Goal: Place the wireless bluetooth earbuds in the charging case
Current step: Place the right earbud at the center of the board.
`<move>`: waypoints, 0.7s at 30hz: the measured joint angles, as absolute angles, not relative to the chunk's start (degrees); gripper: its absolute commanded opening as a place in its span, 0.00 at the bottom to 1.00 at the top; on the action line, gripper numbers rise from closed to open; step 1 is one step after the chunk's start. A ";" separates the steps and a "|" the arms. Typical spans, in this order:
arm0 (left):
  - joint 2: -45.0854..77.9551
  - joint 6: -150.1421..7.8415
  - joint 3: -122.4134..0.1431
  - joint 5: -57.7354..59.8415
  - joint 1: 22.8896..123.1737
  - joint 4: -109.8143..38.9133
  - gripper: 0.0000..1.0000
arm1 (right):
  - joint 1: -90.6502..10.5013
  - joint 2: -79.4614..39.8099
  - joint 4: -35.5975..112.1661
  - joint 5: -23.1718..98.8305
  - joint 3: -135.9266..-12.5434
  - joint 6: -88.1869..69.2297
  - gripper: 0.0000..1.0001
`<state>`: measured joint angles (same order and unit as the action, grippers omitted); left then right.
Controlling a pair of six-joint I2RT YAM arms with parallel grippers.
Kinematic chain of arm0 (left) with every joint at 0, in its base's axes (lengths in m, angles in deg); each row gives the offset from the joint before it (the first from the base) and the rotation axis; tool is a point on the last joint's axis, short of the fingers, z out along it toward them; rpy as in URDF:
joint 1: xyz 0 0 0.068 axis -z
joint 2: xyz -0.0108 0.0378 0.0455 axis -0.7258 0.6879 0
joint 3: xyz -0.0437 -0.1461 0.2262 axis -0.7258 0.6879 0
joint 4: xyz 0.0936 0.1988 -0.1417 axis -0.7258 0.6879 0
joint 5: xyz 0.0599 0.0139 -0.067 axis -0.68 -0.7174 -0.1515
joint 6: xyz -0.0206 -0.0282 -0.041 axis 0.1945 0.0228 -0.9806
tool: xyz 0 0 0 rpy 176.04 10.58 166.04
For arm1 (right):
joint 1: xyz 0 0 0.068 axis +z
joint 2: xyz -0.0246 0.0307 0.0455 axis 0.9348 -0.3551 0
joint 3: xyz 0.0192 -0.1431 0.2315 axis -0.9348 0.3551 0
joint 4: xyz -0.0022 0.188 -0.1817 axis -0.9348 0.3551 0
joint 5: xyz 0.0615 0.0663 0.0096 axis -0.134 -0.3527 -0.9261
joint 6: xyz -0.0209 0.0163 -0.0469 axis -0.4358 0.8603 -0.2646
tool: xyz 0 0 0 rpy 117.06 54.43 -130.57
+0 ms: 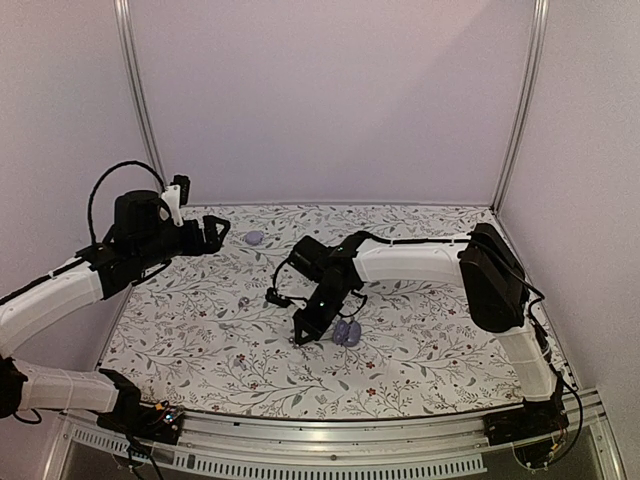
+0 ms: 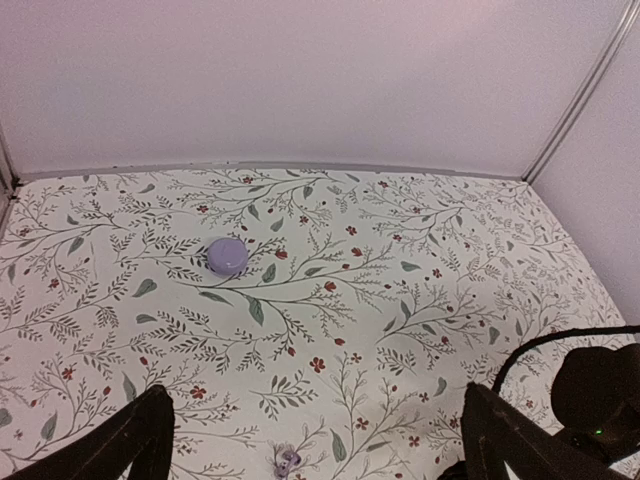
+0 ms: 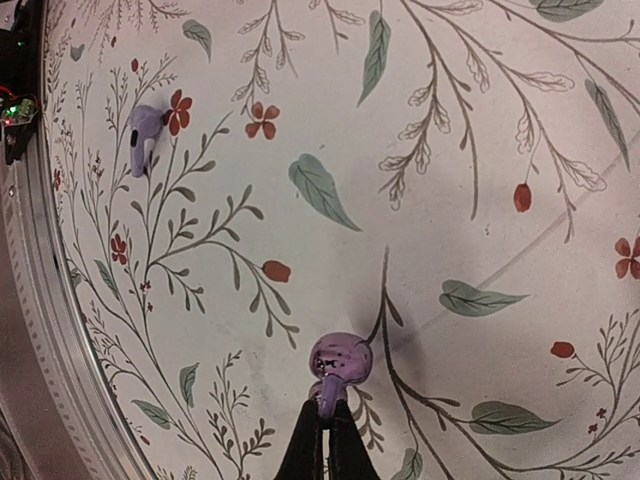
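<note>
A cloth (image 1: 420, 330) printed with leaves and small red flowers covers the table, with plain pale walls around it. My two white-and-black arms reach over it from the near edge.

My left pincer (image 2: 315, 400) hangs over the far left of the cloth, its two dark fingers spread wide apart. My right pincer (image 3: 326, 425) points down at the middle of the cloth. Its fingers are pressed together on the stem of the held earbud (image 3: 340, 360), whose rounded purple head sticks out past the tips. I cannot tell whether it touches the cloth.

The charging case (image 1: 347, 332), glossy lavender, lies on the cloth just beside my right pincer and shows as two rounded halves side by side. A round lavender lump (image 2: 227, 256) sits near the back left, ahead of my left pincer. The loose earbud (image 3: 145, 135) lies on the cloth, well apart from the held one, towards the metal rail at the cloth's edge.
</note>
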<state>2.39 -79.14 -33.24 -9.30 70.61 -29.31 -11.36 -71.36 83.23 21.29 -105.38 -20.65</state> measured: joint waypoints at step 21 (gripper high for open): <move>2.41 -79.17 -33.04 -7.90 70.41 -29.60 1.00 | -11.34 -72.98 84.67 22.62 -107.09 -20.65 0.05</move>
